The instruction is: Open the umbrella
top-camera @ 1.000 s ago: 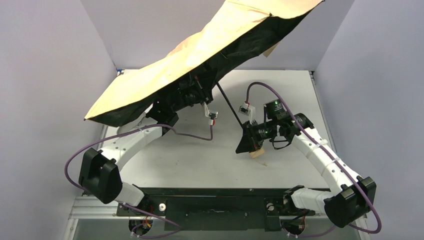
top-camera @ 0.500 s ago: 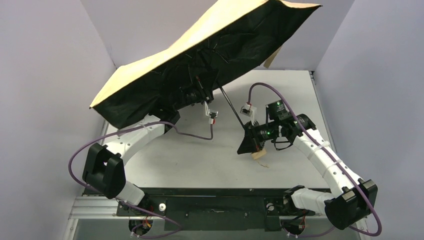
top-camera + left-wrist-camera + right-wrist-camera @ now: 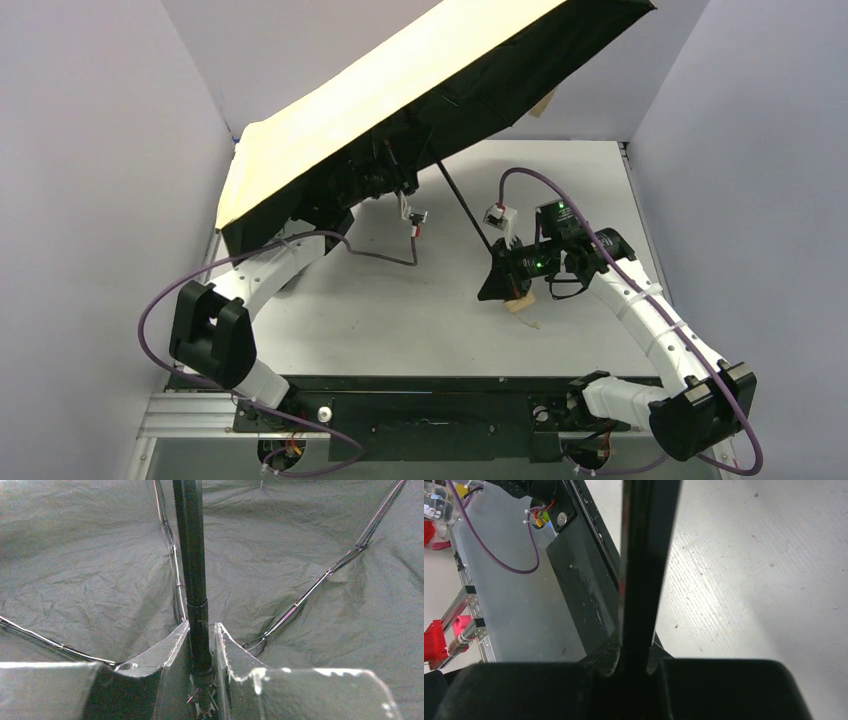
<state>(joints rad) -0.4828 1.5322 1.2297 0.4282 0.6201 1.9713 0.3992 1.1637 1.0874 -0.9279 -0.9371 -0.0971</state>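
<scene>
The umbrella is spread wide and tilted over the table's back left. Its peach-tan outside (image 3: 370, 105) faces up and left, its black inside (image 3: 490, 85) faces down. The thin black shaft (image 3: 462, 208) slants down to the small tan handle (image 3: 520, 303). My right gripper (image 3: 500, 278) is shut on the shaft just above the handle; the shaft also shows between its jaws in the right wrist view (image 3: 646, 555). My left gripper (image 3: 201, 630) is slightly open around the shaft (image 3: 192, 555) up under the canopy, among metal ribs (image 3: 320, 580). From above the canopy mostly hides it.
Grey-lilac walls close in the table (image 3: 420, 300) at left, back and right, and the canopy reaches near the back wall. A black base rail (image 3: 430, 400) runs along the near edge. Purple cables (image 3: 385, 255) loop off both arms.
The canopy has swung so its left edge drew in toward the middle, showing more of the peach outside. The left arm moved with it; the right gripper stayed put.
</scene>
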